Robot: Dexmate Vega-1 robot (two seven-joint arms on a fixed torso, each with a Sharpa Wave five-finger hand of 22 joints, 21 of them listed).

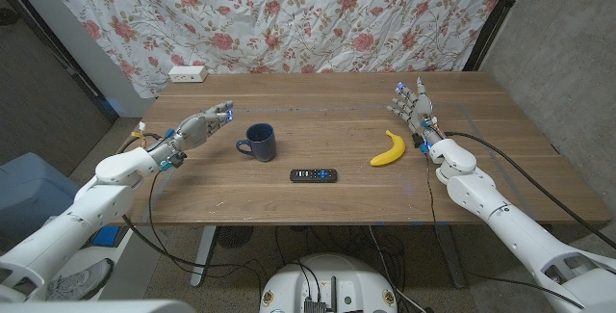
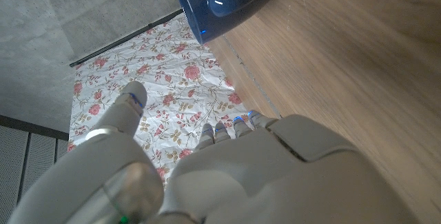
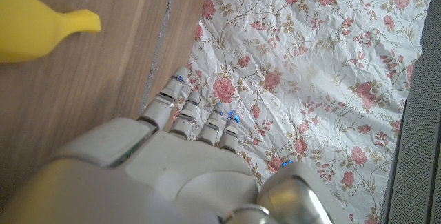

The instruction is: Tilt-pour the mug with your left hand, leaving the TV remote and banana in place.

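Dark blue mug [image 1: 258, 142] upright on the wooden bench [image 1: 327, 197], left of centre, handle turned toward the left and slightly near. Black TV remote [image 1: 314, 174] just right of and nearer than the mug, apart from it; banana [image 1: 389, 148] further right, well apart from both.

Left hand [image 1: 197, 126] raised left of the mug, close but not touching, fingers stretched out toward it and spread, holding nothing. In the left wrist view, mug's glossy wall [image 2: 224, 0] just beyond the fingertips [image 2: 222, 129]. Right hand [image 1: 414, 106] at the far right of the bench, beyond the banana, fingers extended and apart, empty.

Probably ceramic or glazed: rigid, moderately heavy for its size, smooth and likely slippery under hard fingers, chippable if knocked over or dropped. No telling from these views whether anything is inside. Best hold likely a wrap around the body from the left, thumb on one side and fingers on the other, or through the handle facing the hand; a body wrap should give surer control for tilting. Advisable to tilt away from the remote, given how close it lies.
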